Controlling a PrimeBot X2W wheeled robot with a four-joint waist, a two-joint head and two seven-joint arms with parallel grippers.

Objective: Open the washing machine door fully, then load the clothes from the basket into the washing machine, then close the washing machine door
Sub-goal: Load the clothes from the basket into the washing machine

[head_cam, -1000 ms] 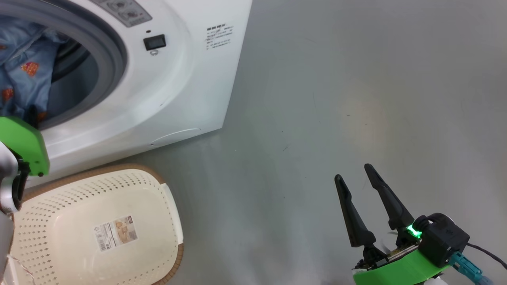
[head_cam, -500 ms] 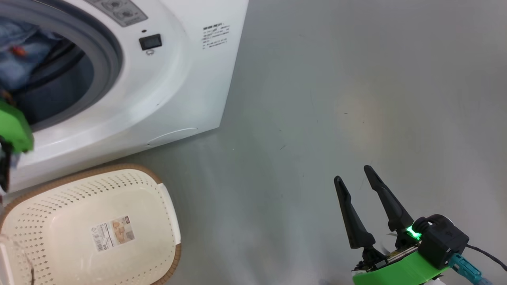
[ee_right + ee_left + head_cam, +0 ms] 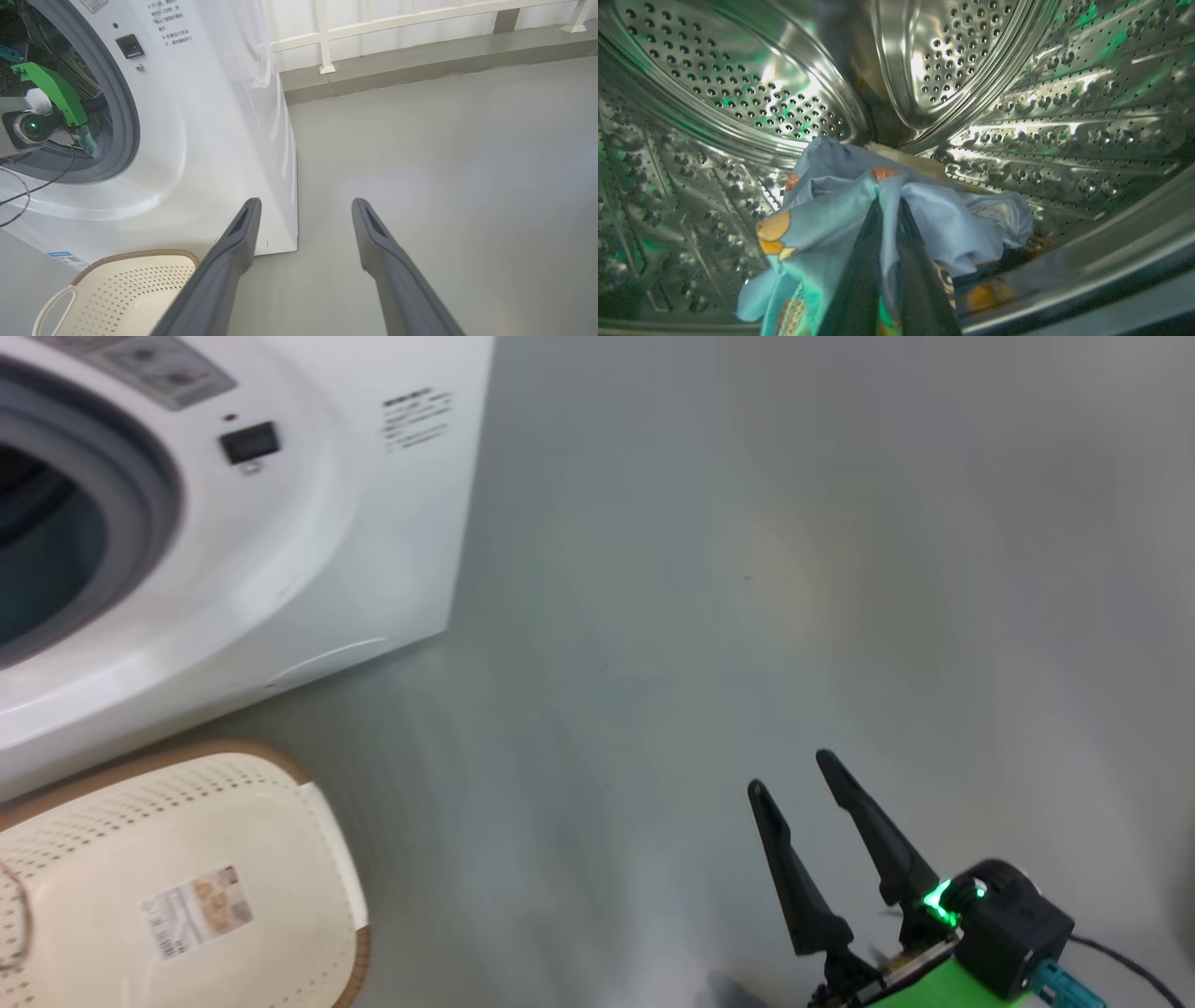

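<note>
Head view: looking down on the washer (image 3: 308, 523) with its mouth open at upper left, on the basket (image 3: 308, 821) sitting just in front of it with no clothes inside, and on the right gripper (image 3: 790, 773) hanging low over the floor (image 3: 747, 569), fingers apart and gripping nothing. Left wrist view: reaching well inside the drum (image 3: 738, 84) with the left gripper (image 3: 889, 210), fingers together and pinching a fold of the clothes (image 3: 822, 219), and not being able to tell whether the bundle is resting on the steel. Judging the load as nearly placed, and so advising: lowering slightly toward the back, spreading the fingers fully, then drawing straight out without dragging cloth over the gasket. Right wrist view: seeing the left wrist (image 3: 46, 88) inside the mouth, and advising holding the right arm clear of the door's swing.
</note>
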